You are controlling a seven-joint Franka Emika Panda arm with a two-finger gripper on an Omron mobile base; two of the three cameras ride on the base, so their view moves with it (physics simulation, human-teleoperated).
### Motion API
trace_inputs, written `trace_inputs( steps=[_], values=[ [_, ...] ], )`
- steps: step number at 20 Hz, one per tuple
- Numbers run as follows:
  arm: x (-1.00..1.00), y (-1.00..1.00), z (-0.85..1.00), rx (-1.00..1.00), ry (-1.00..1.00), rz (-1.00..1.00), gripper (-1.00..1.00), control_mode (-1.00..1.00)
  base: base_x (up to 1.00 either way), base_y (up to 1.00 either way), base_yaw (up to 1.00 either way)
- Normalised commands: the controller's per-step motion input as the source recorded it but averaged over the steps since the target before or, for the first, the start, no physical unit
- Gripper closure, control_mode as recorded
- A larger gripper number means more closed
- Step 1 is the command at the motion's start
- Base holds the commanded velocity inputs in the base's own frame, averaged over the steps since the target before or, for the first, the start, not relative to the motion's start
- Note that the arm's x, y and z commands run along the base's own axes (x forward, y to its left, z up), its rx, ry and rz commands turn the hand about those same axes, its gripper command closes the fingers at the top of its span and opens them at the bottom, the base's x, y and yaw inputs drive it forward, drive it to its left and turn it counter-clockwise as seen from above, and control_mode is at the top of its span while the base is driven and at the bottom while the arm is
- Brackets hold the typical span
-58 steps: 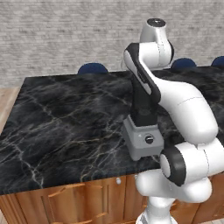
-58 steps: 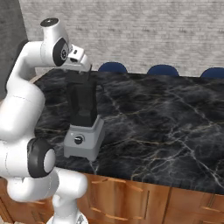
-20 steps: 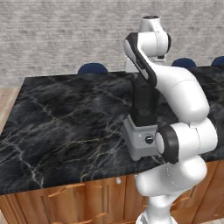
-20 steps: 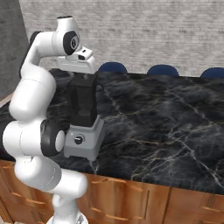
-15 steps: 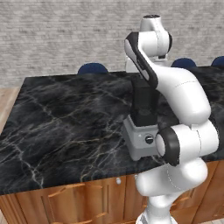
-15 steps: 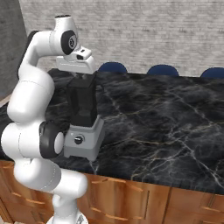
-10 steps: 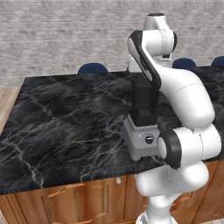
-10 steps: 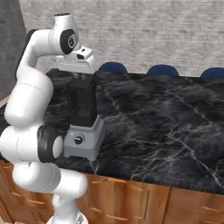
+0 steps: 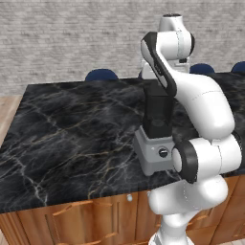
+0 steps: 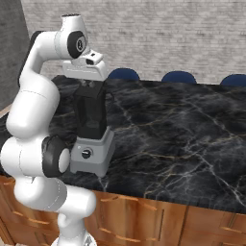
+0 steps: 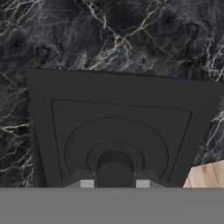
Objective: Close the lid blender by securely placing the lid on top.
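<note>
Nearest the base, wooden cabinet fronts [image 9: 86, 217] under the edge of a black marble counter [image 9: 72, 139] veined in white and gold

On the counter close to that front edge, the blender [image 10: 91, 139]: light grey boxy base with a round black knob facing the robot, tall dark tapered jar upright on it; also seen partly behind the arm in the left base view [image 9: 157, 139]

Directly above the jar, the gripper [image 10: 89, 82], pointing straight down, white hand hovering just over the jar's top

In the hand view, the lid [image 11: 118, 131] spread wide below the camera: flat, black, square with rounded corners, concentric raised rings and a round central knob; the two finger tips [image 11: 86, 183] at the bottom, one either side of that knob, close against it and seemingly pinching it, though actual contact hard to confirm

Lid over the jar's mouth, squared up with it; whether seated on the rim or just above it, cannot tell

Behind the blender, open dark marble running back

Beyond the far edge, blue chair backs [image 10: 178, 77], then a pale grey brick wall [image 9: 72, 43]
</note>
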Motion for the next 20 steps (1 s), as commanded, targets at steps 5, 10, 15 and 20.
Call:
trace_inputs(
  steps=[5, 10, 15, 20],
  values=[
    [0.00, 0.00, 0.20, 0.00, 0.03, 0.00, 1.00, -1.00, 0.00, 0.00, 0.00],
    [0.00, 0.00, 0.25, 0.00, 0.18, 0.00, 1.00, -1.00, 0.00, 0.00, 0.00],
    [0.00, 0.00, 0.18, 0.00, 0.13, 0.02, 1.00, -1.00, 0.00, 0.00, 0.00],
    [-0.28, 0.00, 0.10, 0.00, -0.01, 0.02, 1.00, -1.00, 0.00, 0.00, 0.00]
  ],
)
